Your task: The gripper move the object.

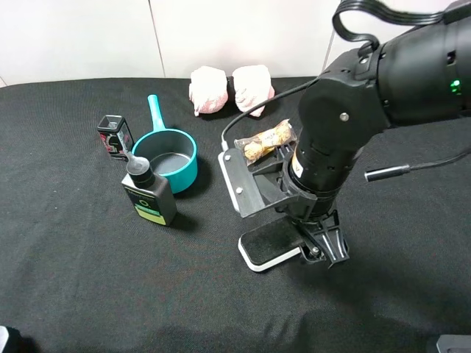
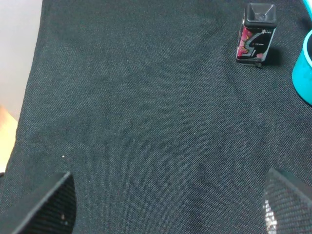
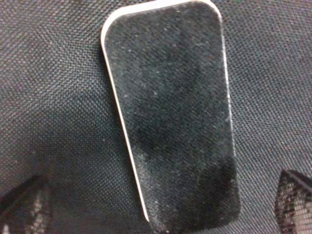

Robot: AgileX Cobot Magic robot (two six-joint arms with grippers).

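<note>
Just in front of the saucepan (image 1: 184, 173), the bottle (image 1: 151, 197); just left of it, the small box (image 1: 114, 137). Behind it, to the right, two soft bundles (image 1: 209, 90); right of it, the wrapped snack (image 1: 266, 140). Further in front and right, the object (image 1: 266, 248) flat on the cloth (image 1: 73, 279), below the right gripper (image 1: 324, 243).

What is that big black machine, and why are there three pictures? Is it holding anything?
It is a robot with two arms, each ending in a claw. One picture looks down from high up; the other two come from wrist cameras. On the black cloth are a teal pot, a black bottle, a small box, wrapped sweets, pink bundles and a board eraser. The right claw hangs open over the eraser; the left claw is open over cloth. Nothing is held.
</note>
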